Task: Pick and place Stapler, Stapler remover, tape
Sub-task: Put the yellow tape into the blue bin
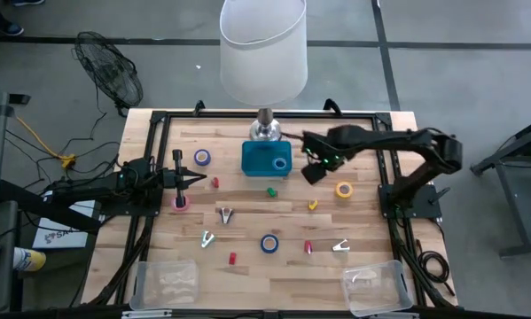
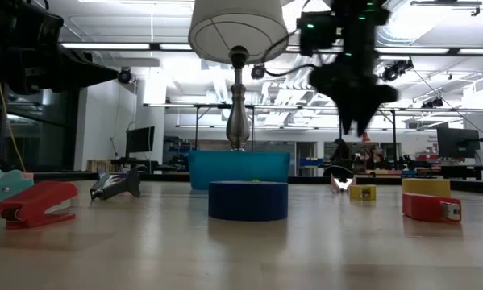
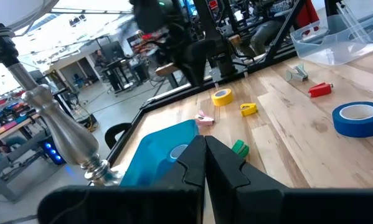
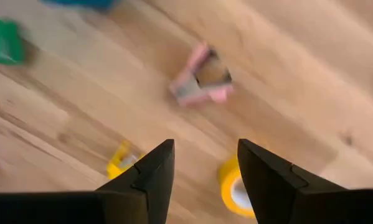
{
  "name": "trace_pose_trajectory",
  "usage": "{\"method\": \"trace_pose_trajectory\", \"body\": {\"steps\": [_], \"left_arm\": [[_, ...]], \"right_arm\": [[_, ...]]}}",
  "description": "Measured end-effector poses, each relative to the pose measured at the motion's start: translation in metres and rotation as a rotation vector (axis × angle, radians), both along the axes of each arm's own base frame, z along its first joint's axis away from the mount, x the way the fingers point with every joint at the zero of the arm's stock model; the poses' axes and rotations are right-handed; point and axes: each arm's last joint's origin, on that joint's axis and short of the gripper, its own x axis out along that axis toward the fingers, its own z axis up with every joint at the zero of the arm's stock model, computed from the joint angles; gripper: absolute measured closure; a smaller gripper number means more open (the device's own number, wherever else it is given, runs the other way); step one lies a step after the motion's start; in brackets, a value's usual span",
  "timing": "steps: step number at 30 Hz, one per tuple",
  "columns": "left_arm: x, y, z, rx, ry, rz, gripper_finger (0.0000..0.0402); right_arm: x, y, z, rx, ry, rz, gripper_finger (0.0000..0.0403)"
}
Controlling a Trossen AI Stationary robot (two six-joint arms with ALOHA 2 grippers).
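My right gripper [image 1: 311, 173] hangs open and holds nothing. It points down above the table, just right of the blue tray [image 1: 254, 156], in which a tape roll [image 1: 280, 163] lies. Its wrist view shows a pink staple remover [image 4: 202, 81], a yellow tape roll [image 4: 235, 186] and a small yellow stapler [image 4: 121, 163] flat on the wood below it. More tape rolls lie flat: purple [image 1: 202, 158], pink [image 1: 180, 203], blue [image 1: 269, 243]. Metal staple removers [image 1: 225, 213] and small red staplers [image 1: 308, 247] are scattered about. My left gripper [image 1: 199, 180] waits shut at the table's left.
A table lamp [image 1: 263, 53] stands at the far edge behind the blue tray. Two clear plastic bins [image 1: 166, 282] [image 1: 373, 285] sit at the near corners. A green stapler [image 1: 270, 190] and a red one [image 1: 214, 182] lie mid-table. Black frame rails border the tabletop.
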Motion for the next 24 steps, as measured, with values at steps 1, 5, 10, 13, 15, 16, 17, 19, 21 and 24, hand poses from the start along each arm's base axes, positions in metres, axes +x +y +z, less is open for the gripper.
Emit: {"method": "trace_pose_trajectory", "body": {"steps": [1, 5, 10, 13, 15, 16, 17, 19, 21, 24], "left_arm": [[0.000, 0.000, 0.000, 0.000, 0.000, 0.000, 0.0400], [0.000, 0.000, 0.000, 0.000, 0.000, 0.000, 0.0400], [0.000, 0.000, 0.000, 0.000, 0.000, 0.000, 0.0400], [0.000, 0.000, 0.000, 0.000, 0.000, 0.001, 0.0400], [0.000, 0.000, 0.000, 0.000, 0.000, 0.001, 0.0400], [0.000, 0.000, 0.000, 0.000, 0.000, 0.000, 0.0400], [0.000, 0.000, 0.000, 0.000, 0.000, 0.000, 0.0400], [0.000, 0.000, 0.000, 0.000, 0.000, 0.000, 0.0400], [0.000, 0.000, 0.000, 0.000, 0.000, 0.000, 0.0400], [0.000, 0.000, 0.000, 0.000, 0.001, 0.001, 0.0400]], "right_arm": [[-0.006, 0.004, -0.003, 0.009, 0.007, -0.010, 0.0235], [-0.028, 0.018, -0.015, 0.041, 0.028, -0.028, 0.0235], [-0.042, 0.028, -0.027, 0.075, 0.057, -0.017, 0.0235], [-0.046, 0.033, -0.033, 0.079, 0.080, 0.010, 0.0235], [-0.047, 0.036, -0.038, 0.083, 0.083, 0.037, 0.0235], [-0.048, 0.037, -0.041, 0.084, 0.081, 0.042, 0.0235], [-0.048, 0.038, -0.044, 0.085, 0.078, 0.046, 0.0235], [-0.049, 0.040, -0.050, 0.087, 0.069, 0.053, 0.0235], [-0.050, 0.041, -0.057, 0.084, 0.055, 0.058, 0.0235], [-0.053, 0.042, -0.066, 0.079, 0.047, 0.061, 0.0235]]}}
